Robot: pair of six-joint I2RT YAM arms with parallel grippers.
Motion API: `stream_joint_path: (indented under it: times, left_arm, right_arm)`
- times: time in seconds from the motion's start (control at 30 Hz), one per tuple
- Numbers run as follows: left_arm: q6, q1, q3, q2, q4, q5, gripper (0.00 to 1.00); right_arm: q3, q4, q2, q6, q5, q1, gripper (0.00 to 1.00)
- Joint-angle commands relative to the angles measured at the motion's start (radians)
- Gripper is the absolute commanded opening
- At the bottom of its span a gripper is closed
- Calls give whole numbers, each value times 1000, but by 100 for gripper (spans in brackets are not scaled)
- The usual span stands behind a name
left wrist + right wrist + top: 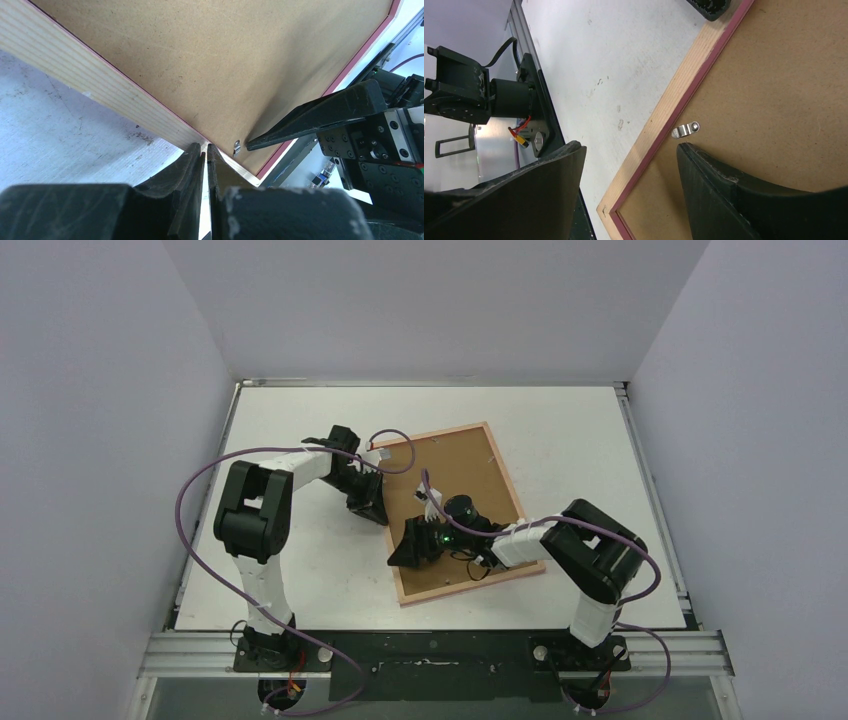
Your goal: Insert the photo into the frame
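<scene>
The frame [512, 486] lies flat on the table, a pink-edged wooden border round a brown backing panel [455, 465]. The photo is hidden. My left gripper [372, 510] is shut, and its tips [205, 148] meet the outer side of the frame's left border [100, 80] with nothing seen between them. My right gripper [408, 548] is open and straddles that same border [674, 100] further toward the near corner. One of its fingers [724, 190] rests over the panel [784, 90] just beside a small metal clip [685, 130], the other over the bare table.
The same metal clip [237, 147] shows in the left wrist view, with a right-gripper finger [320, 115] pointing at it. The left arm's base [479, 95] and the table's near rail sit close behind the frame's near corner. White walls enclose the table.
</scene>
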Motion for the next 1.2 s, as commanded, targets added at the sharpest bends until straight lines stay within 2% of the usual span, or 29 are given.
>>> stream_joint_path:
  times: [0.0,0.73,1.07,1.17]
  left_arm:
    - [17,2,9,11,15,-52,8]
    - [24,2,15,12,9,-46,8]
    - [25,2,25,32,-4,-29,8]
    - [25,3,15,33,-3,-27,8]
  right_arm:
    - [14,83,37,15,21,15,68]
    - [90,94,84,22,72,35,66]
    - [-2,45,-25,69,393,132,65]
    - [-18,74,-18,93,443,155,65]
